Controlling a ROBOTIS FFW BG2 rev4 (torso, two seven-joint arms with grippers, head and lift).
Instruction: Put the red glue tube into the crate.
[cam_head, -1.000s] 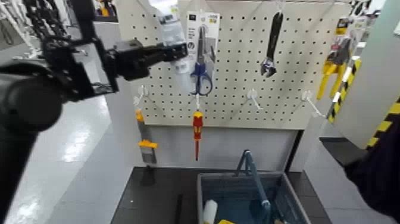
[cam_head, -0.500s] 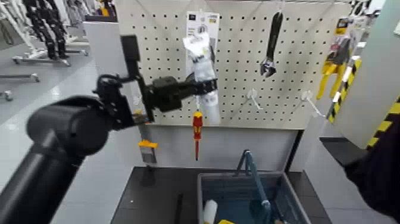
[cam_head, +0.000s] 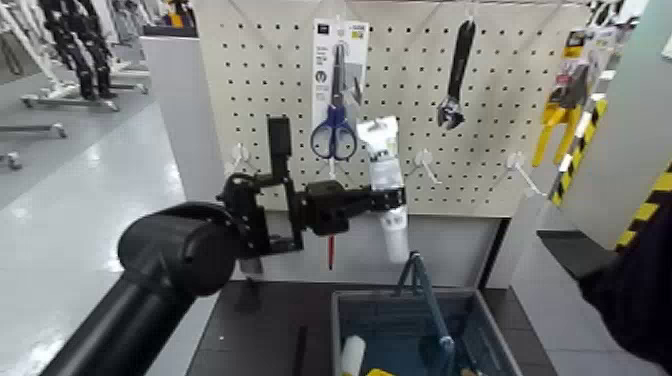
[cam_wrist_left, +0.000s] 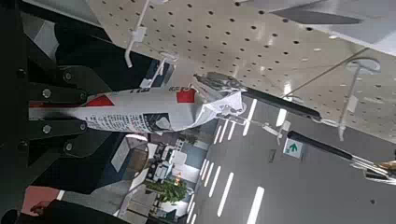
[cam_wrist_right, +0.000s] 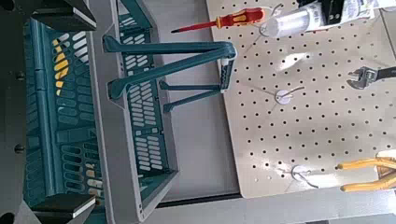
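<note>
Matte black left arm (cam_head: 170, 262), thick rounded casing, boxy bracketed wrist.

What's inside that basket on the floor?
The crate holds a white cylinder and something yellow at the view's bottom edge. Its swing handle and the frame edge hide the rest.

The left gripper (cam_wrist_left: 70, 114) clamps the red glue tube (cam_wrist_left: 149, 110) — pegboard (cam_wrist_left: 243, 42) just behind.

The red glue tube (cam_head: 386, 185) hangs in the left claw (cam_head: 378, 199), before the pegboard (cam_head: 500, 120), above the crate's (cam_head: 345, 310) left rear corner.
</note>
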